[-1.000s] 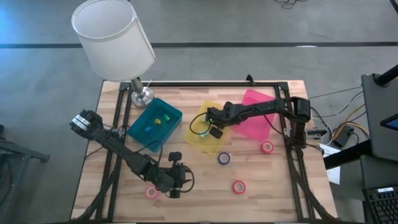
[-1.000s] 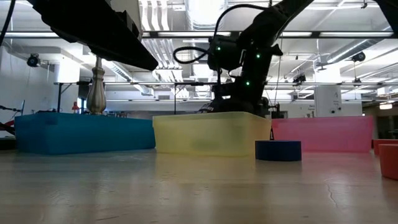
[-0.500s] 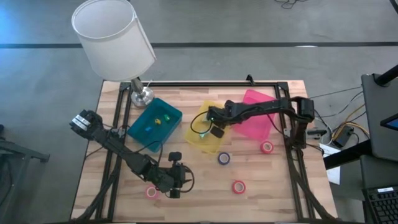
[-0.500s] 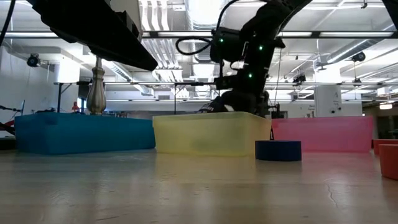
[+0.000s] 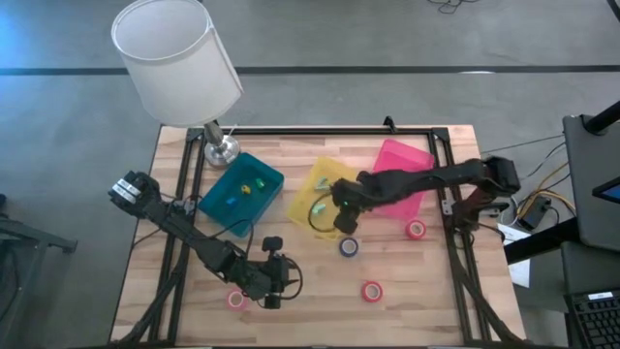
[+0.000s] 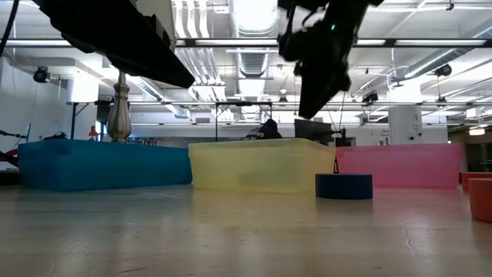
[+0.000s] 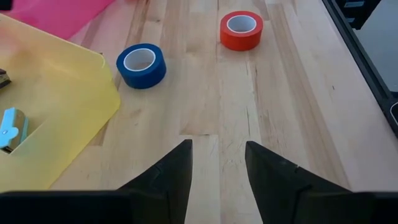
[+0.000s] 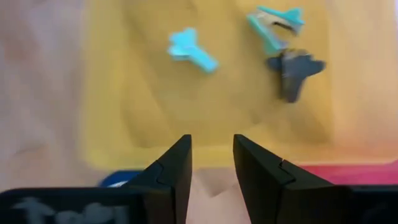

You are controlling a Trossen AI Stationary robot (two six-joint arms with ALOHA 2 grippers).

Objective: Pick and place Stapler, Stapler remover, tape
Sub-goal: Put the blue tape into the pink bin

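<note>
The blue-purple tape roll (image 5: 349, 246) lies flat on the table just near of the yellow bin (image 5: 312, 184); it also shows in the left wrist view (image 7: 141, 65). A red roll (image 5: 372, 290) lies nearer the front edge. One pink roll (image 5: 235, 299) lies by my left gripper, and another pinkish roll (image 5: 416, 229) lies at the right. My right gripper (image 5: 344, 223) is open and empty, raised over the yellow bin's near edge (image 8: 211, 158). My left gripper (image 5: 281, 283) is open and empty, raised near the front edge (image 7: 217, 165).
The yellow bin holds a light-blue staple remover (image 8: 191, 51), a teal one (image 8: 273, 25) and a dark one (image 8: 292, 71). The teal bin (image 5: 242, 192) holds small coloured items. The pink bin (image 5: 402, 174) stands at the far right. A lamp (image 5: 179, 58) stands at the far left.
My right gripper has risen out of the yellow bin and gone toward the table's near edge, and now hangs over the bin's near edge close to the blue-purple tape roll. The left arm has kept still.
</note>
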